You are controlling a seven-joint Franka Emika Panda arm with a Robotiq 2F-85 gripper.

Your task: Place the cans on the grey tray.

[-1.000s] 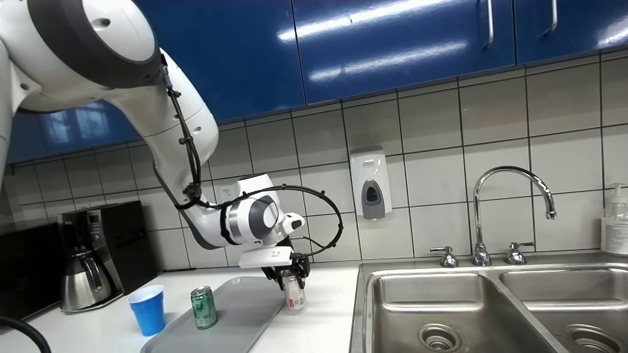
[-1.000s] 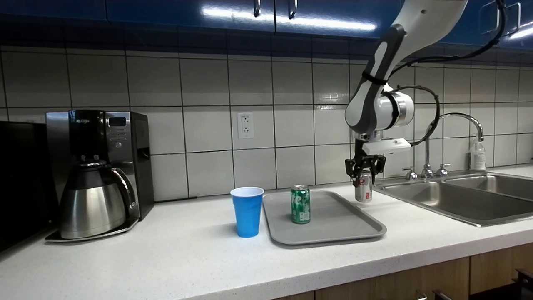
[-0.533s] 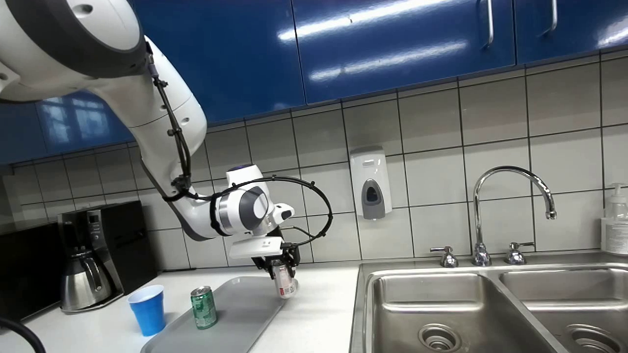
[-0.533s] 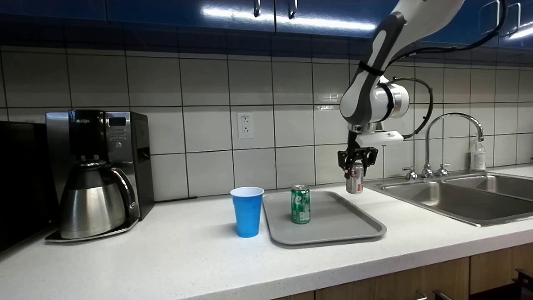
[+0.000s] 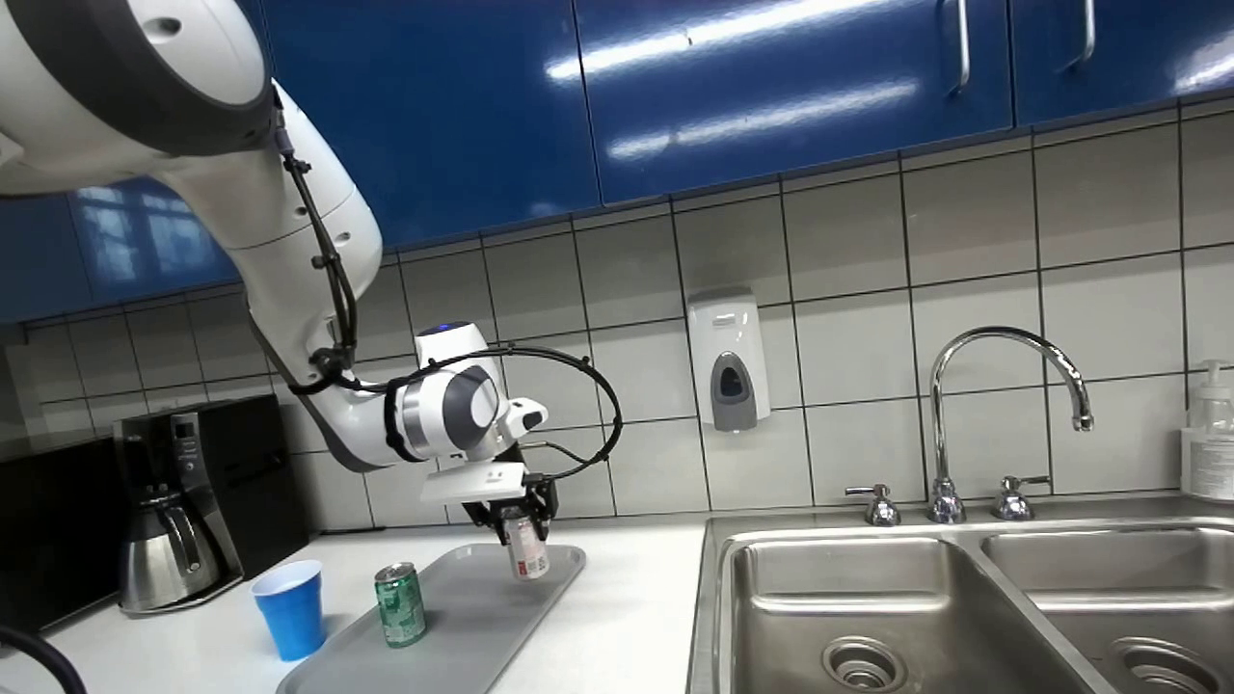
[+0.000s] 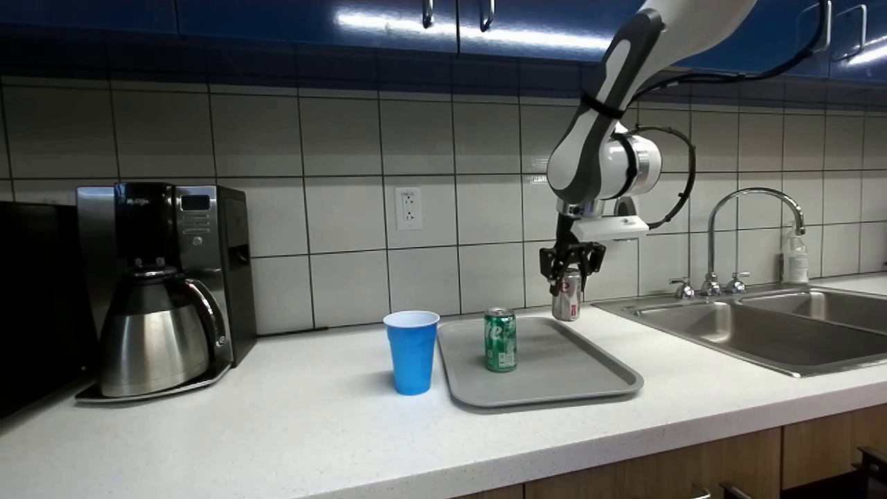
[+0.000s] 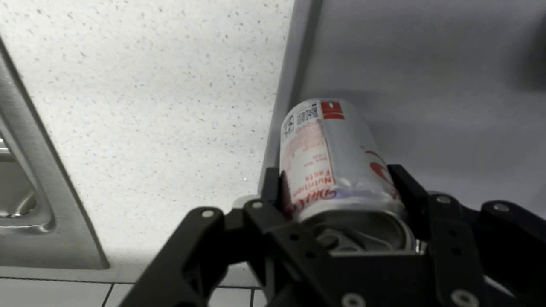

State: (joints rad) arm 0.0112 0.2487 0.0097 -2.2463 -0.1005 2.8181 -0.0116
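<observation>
My gripper (image 6: 569, 283) is shut on the silver can with the pinkish-red label (image 6: 567, 305), near its top. In the wrist view the black fingers (image 7: 335, 172) press both sides of the silver can (image 7: 341, 145), which is slightly tilted and dented near its top. It hangs over the back edge area of the grey tray (image 6: 568, 367), on the sink side; the tray's rim runs close beside it in the wrist view (image 7: 294, 47). The green can (image 6: 500, 339) stands upright on the tray, also seen in an exterior view (image 5: 399, 605).
A blue cup (image 6: 411, 353) stands on the counter beside the tray. A coffee maker (image 6: 166, 291) is further along. The steel double sink (image 5: 858, 578) with its faucet (image 5: 1003, 333) lies on the tray's opposite side. A tiled wall (image 6: 346, 284) rises behind the tray.
The gripper has lifted the silver can off the counter and carried it away from the sink, over the tray's edge. The green can, tray and cup have not moved.
</observation>
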